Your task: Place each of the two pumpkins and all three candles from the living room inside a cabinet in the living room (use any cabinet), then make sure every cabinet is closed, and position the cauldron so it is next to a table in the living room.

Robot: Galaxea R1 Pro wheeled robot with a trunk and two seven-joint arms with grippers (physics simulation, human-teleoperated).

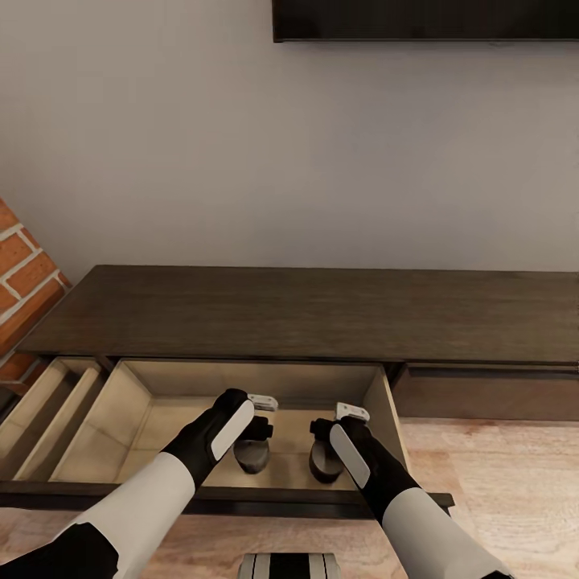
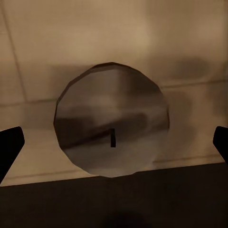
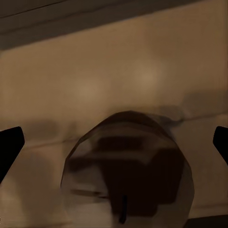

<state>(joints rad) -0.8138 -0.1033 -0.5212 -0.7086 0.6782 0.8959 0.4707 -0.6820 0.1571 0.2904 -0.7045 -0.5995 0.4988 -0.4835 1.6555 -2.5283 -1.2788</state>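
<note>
**Candles: two in the open cabinet drawer, both grippers spread wide above them**

Candles: two short stubby grey-beige cylinders stand upright on the pale floor of the pulled-out drawer (image 1: 137, 402), the landmark here. It belongs to the long low dark-brown wooden cabinet (image 1: 322, 314) against the grey wall.

- Left candle (image 1: 252, 454) stands near the drawer's front edge, about mid-width. In the left wrist view it is seen from above: round grey top (image 2: 112, 126) with a short dark wick, the drawer's front edge just beside it.
- Right candle (image 1: 325, 462) stands just beside the first, towards the drawer's right wall, apart from it. In the right wrist view (image 3: 128, 171) its top and wick show against the beige drawer floor.
- Left gripper (image 1: 259, 418) hangs directly over the left candle. Fingers wide: both dark fingertips (image 2: 9, 149) sit at the frame edges, well clear of the candle. Holding nothing.
- Right gripper (image 1: 334, 422) hangs over the right candle. Also spread wide, fingertips (image 3: 9, 152) at the frame edges, not touching the candle. Holding nothing.
- A second open compartment (image 1: 48, 402) with pale dividers lies just left of the drawer, next to a red brick wall (image 1: 24, 281).
- Right of the drawer the cabinet front panel (image 1: 490, 394) is shut.
- A dark flat screen (image 1: 426, 20) hangs on the wall above the cabinet.
</note>
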